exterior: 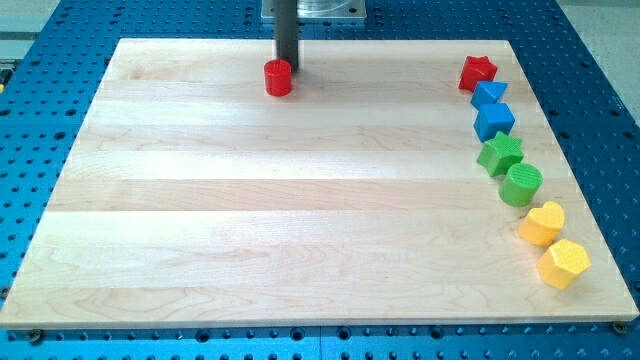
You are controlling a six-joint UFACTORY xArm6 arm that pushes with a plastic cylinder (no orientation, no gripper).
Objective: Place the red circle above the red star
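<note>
The red circle (278, 78) sits near the view's top, left of centre, on the wooden board (300, 200). The red star (477, 72) lies at the top right of the board, far to the right of the circle at about the same height. My tip (288, 68) stands at the circle's upper right edge, touching or nearly touching it; the dark rod rises from there out of the view's top.
Down the board's right side, below the red star, runs a curved row: two blue blocks (489, 95) (494, 121), a green star (499, 154), a green cylinder (521, 185), a yellow heart-like block (542, 223) and a yellow hexagon (564, 263).
</note>
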